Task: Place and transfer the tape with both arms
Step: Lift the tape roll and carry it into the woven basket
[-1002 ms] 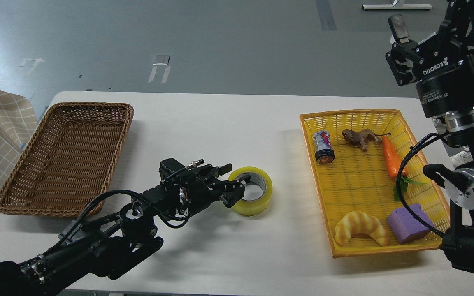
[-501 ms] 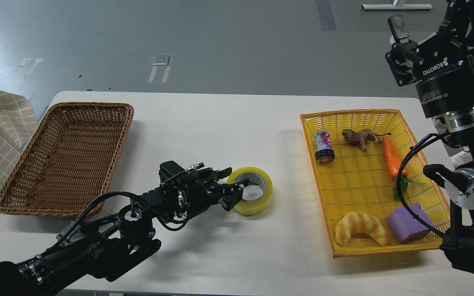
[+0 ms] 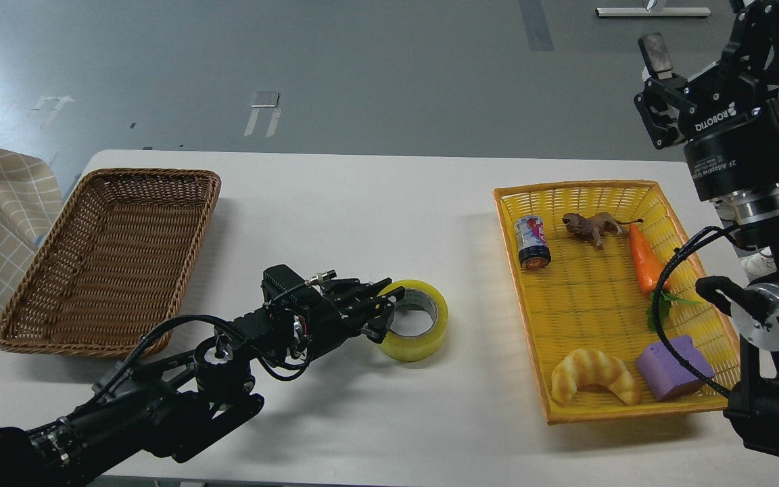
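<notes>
The tape is lying flat on the white bench, about midway between the two baskets and toward the near side, its grey-white core facing up. My left claw is reaching in from the left and is pinching the roll's left wall, one finger lying across the top rim and the other down by the outer side, so it is closing on the tape. My right claw is hanging high at the far right, well apart from the roll; its fingers are standing wide open. A brown wicker basket is sitting at the left of the bench. At the right, a yellow basket is holding a can, a toy lion, a carrot, a croissant and a purple block.
</notes>
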Controlling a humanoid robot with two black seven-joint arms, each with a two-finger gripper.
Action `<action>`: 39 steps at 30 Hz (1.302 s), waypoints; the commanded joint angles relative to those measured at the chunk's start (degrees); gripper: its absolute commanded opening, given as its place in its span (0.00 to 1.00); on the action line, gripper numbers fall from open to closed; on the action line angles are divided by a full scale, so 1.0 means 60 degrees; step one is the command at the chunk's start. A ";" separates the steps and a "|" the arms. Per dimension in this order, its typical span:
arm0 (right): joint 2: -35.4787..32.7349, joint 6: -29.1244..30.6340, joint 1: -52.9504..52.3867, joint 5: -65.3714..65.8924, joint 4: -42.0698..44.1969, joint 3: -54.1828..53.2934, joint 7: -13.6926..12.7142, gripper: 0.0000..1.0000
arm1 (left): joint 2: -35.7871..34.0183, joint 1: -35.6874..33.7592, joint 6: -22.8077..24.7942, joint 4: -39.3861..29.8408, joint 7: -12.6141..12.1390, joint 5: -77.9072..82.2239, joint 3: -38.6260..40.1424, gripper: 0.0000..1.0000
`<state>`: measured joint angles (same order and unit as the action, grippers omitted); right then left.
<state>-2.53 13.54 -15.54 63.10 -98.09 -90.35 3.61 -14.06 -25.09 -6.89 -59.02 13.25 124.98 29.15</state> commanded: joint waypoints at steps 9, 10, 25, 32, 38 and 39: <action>0.0319 -0.0030 0.0114 0.0015 0.0001 0.0015 0.0014 1.00 | -0.0849 -0.1867 -0.0493 -0.0065 0.0018 0.0003 0.0048 0.11; 0.0320 -0.0030 0.0114 0.0015 0.0001 0.0015 0.0014 1.00 | -0.0966 -0.1999 -0.0507 -0.0065 0.0018 0.0003 0.0048 0.11; 0.0290 -0.0030 0.0348 0.0015 -0.0160 -0.0102 0.0014 1.00 | -0.6017 -0.2617 -0.1181 0.0431 0.1905 -0.2327 -0.0010 0.11; 0.0305 -0.0030 0.0378 0.0015 -0.0175 -0.0029 0.0014 1.00 | -0.6212 -0.1681 -0.3038 0.2978 0.2458 -0.2637 -0.0040 0.12; 0.0305 -0.0015 0.0407 0.0015 -0.0175 -0.0014 0.0014 1.00 | -0.6109 -0.0566 -0.3519 0.3670 0.2458 -0.3193 -0.0040 0.12; 0.0305 -0.0015 0.0407 0.0015 -0.0175 -0.0014 0.0014 1.00 | -0.6007 -0.0435 -0.3519 0.3830 0.2458 -0.3223 -0.0054 0.13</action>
<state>-0.70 13.45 -13.17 63.19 -99.15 -90.48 3.70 -50.85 -30.19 -27.67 -37.85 28.01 106.74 28.89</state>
